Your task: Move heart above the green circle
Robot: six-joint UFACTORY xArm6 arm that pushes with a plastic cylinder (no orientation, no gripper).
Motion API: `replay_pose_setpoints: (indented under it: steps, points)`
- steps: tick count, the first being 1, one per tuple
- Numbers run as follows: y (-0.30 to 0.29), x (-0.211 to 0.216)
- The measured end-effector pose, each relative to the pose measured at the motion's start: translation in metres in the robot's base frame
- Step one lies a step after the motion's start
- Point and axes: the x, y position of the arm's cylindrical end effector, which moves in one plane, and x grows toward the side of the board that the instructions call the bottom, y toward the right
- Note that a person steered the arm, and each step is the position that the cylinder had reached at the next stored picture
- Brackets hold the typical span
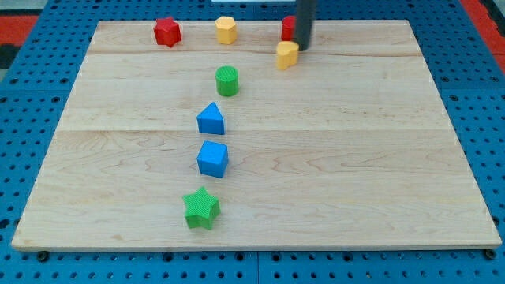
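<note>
The yellow heart block [287, 55] lies near the view's top, right of centre. The green circle [227, 80] lies lower and to its left. My tip [303, 49] stands on the board just right of the yellow heart, touching or nearly touching its upper right side. The dark rod rises out of the view's top edge. A red block [288, 28] sits just above the heart, partly hidden behind the rod; I cannot make out its shape.
A red star [166, 31] and a yellow hexagon [226, 30] lie along the board's top edge. Below the green circle run a blue triangle [211, 119], a blue cube [212, 158] and a green star [201, 208].
</note>
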Motion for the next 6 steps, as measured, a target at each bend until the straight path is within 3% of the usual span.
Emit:
replay_pose_setpoints:
  steps: [1,2,3,4,6]
  points:
    - [-0.021,0.011]
    - [0.066,0.018]
    - [0.073,0.048]
    - [-0.007,0.046]
    - [-0.111,0.02]
